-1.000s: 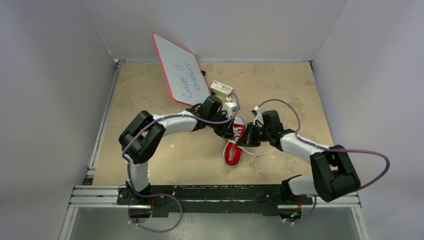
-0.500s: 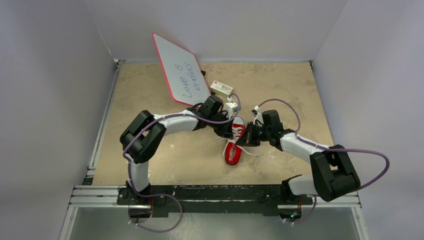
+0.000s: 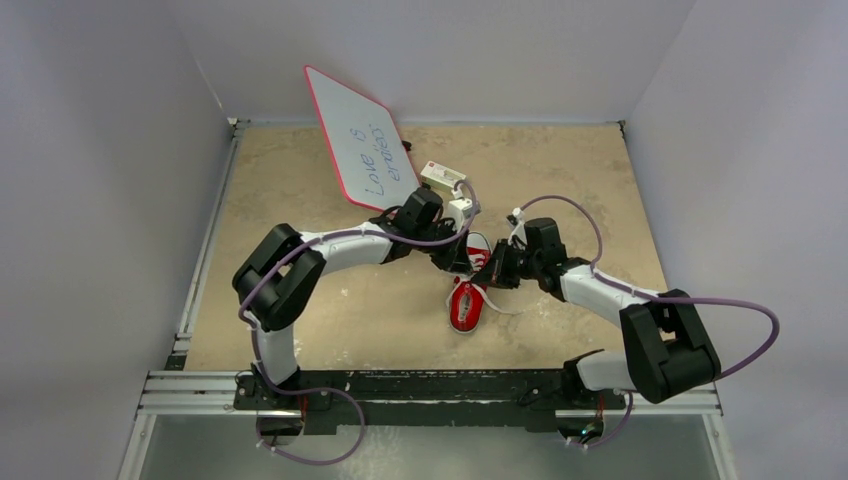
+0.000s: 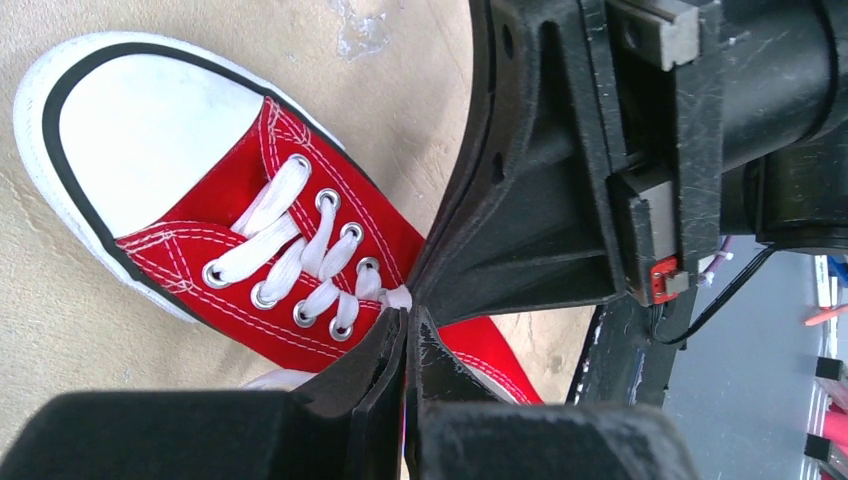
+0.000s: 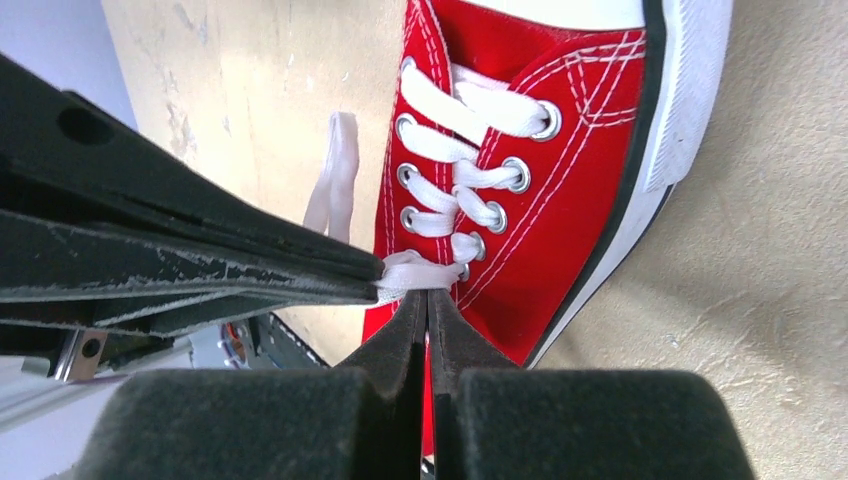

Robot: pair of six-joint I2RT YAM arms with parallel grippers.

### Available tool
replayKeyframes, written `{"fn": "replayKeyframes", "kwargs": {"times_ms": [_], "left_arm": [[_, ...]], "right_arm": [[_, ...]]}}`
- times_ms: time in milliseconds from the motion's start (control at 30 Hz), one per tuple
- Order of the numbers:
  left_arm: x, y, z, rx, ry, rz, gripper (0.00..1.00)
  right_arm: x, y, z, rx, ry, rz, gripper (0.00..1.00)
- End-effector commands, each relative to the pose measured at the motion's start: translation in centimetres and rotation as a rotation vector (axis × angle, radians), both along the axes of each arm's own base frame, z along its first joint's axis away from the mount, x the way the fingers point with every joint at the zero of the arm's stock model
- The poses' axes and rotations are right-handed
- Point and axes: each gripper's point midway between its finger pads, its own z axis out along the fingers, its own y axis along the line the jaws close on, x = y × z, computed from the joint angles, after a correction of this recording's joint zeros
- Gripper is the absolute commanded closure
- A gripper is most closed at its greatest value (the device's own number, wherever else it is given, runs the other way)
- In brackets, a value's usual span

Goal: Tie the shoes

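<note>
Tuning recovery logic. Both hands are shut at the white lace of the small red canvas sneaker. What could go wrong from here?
1. Left hand and right hand pinch the white lace at nearly one spot, tips almost touching: they could collide or drop it.
2. Nothing pins the small red canvas sneaker; a pull may drag or tip it.

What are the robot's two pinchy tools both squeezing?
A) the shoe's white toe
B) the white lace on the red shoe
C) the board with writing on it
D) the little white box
B: the wrist views show the left tool and the right tool shut, their tips meeting on the white lace by the top eyelets of the red shoe.
</note>
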Motion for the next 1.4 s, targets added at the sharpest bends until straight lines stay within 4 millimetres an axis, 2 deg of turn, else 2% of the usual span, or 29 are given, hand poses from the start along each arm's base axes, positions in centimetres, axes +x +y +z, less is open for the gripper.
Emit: {"fn": "replayKeyframes", "kwargs": {"times_ms": [0, 233, 367, 667, 833, 967, 1067, 1133, 1233, 1367], "left_arm": [[-0.4, -0.5, 3.4, -0.095, -0.042, -0.024, 1.0], [-0.7, -0.4, 2.5, -0.08, -0.02, -0.034, 1.0], [0.2, -0.2, 1.8, -0.058, -0.015, 0.001, 1.0], [0.8, 1.0, -0.6, 0.052, -0.018, 0.02, 0.82], [0.9, 1.0, -1.4, 0.071, -0.009, 0.023, 0.78], [1.2, 1.2, -2.1, 0.1, -0.023, 0.031, 0.82], [1.5, 1.3, -2.6, 0.119, -0.032, 0.034, 0.98], [1.8, 1.4, -2.6, 0.127, -0.048, 0.036, 1.0], [1.5, 1.5, -2.4, 0.131, -0.07, 0.015, 1.0], [0.9, 1.3, -1.7, 0.103, -0.078, -0.011, 1.0]], "right_arm": [[2.2, 0.0, 1.4, 0.007, -0.061, -0.075, 1.0], [2.5, 0.3, 1.0, 0.036, -0.044, -0.094, 1.0], [2.4, 0.3, 0.7, 0.034, -0.035, -0.096, 1.0], [2.3, 0.3, 0.5, 0.033, -0.028, -0.092, 1.0], [2.3, 0.3, 0.3, 0.029, -0.025, -0.089, 1.0], [2.3, 0.4, 0.5, 0.032, -0.027, -0.083, 1.0], [2.2, 0.4, 0.5, 0.033, -0.023, -0.078, 1.0], [1.9, 0.4, 0.7, 0.024, -0.024, -0.056, 0.99], [1.0, 0.1, 1.9, 0.008, -0.026, -0.031, 0.81], [1.3, -0.5, 3.2, -0.032, -0.115, -0.002, 0.66]]}}
